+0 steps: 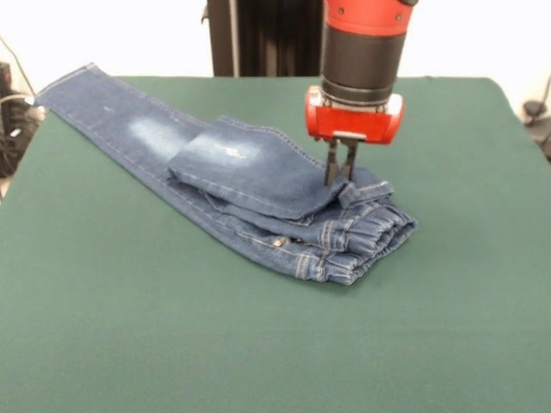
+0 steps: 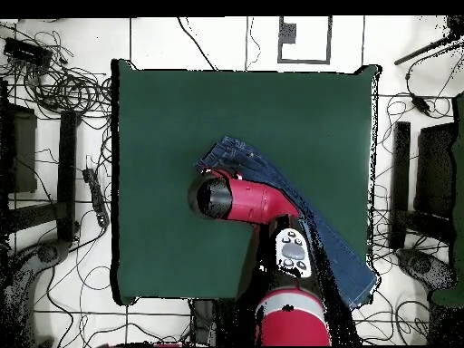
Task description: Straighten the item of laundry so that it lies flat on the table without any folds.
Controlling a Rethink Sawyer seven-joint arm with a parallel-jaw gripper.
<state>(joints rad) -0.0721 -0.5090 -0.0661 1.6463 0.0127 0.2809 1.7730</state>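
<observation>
The blue denim jeans (image 1: 250, 168) lie on the dark green table (image 1: 129, 327), left of centre. One leg stretches flat to the far left corner. The other leg is folded back on top of it, and the gathered waistband (image 1: 370, 237) bunches at the right. My gripper (image 1: 340, 176) hangs straight down with its fingers close together, pinching the edge of the folded leg near the waistband. In the overhead view the jeans (image 2: 340, 249) run diagonally on the table (image 2: 181, 118), and the red arm (image 2: 245, 201) covers their middle and hides the gripper.
The robot's black pedestal (image 1: 258, 39) stands behind the far edge. Cables and dark gear (image 1: 13, 120) lie off the left corner, next to the leg's cuff. Cables and stands (image 2: 63, 91) surround the table on the floor.
</observation>
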